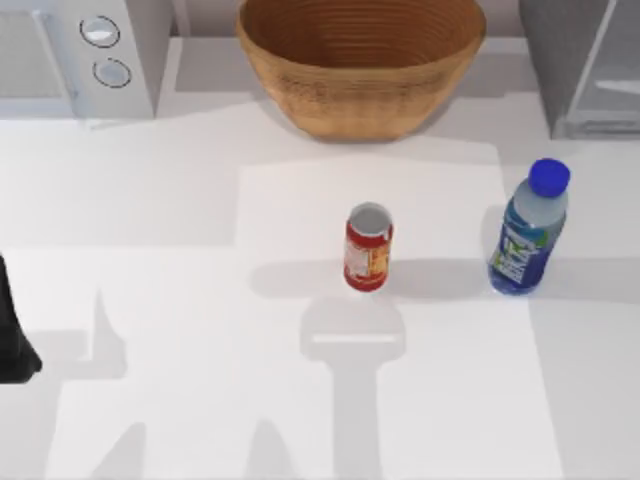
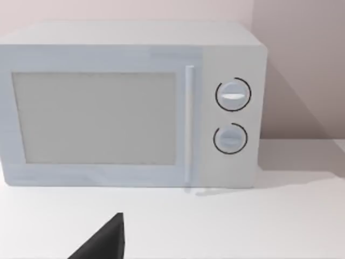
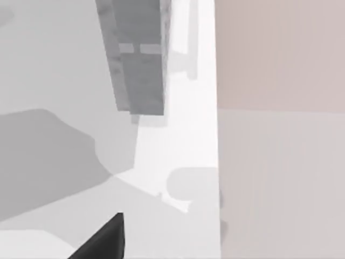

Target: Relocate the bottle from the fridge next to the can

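The small red cylindrical can (image 1: 368,247) stands mid-desk, the clear plastic blue-capped bottle (image 1: 528,230) near its right. At the far edge, a woven basket (image 1: 360,62) sits between the white two-knob appliance (image 1: 80,55), left, and the grey box-like fridge (image 1: 585,65), right.

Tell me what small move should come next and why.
Probably nothing more than keeping both arms clear: the bottle stands upright on the table, outside the fridge, right of the can with a gap. The left arm sits at the table's left edge.
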Robot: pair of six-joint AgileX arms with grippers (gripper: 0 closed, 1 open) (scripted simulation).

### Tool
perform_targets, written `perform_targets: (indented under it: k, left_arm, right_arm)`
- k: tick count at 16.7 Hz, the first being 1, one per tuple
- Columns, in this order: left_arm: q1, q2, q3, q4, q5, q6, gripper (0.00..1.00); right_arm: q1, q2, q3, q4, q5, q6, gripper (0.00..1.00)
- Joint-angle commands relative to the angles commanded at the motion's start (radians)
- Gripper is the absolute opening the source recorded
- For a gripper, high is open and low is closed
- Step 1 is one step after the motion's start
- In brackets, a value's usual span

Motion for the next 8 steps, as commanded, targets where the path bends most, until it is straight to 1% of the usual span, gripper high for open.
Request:
perform_targets:
  k: [2, 4, 6, 8]
  left_arm:
    - [0.000, 0.000, 0.000, 0.000, 0.000, 0.000, 1.00]
    - [0.000, 0.000, 0.000, 0.000, 0.000, 0.000, 1.00]
    - [0.000, 0.000, 0.000, 0.000, 0.000, 0.000, 1.00]
    - [0.000, 0.000, 0.000, 0.000, 0.000, 0.000, 1.00]
  right_arm:
    - [0.034, 0.003, -0.001, 0.048, 0.005, 0.051, 1.00]
    - [0.094, 0.008, -0.003, 0.129, 0.016, 0.144, 1.00]
    - [0.176, 0.012, -0.005, 0.239, 0.031, 0.278, 1.00]
    - [0.276, 0.016, -0.007, 0.371, 0.052, 0.446, 1.00]
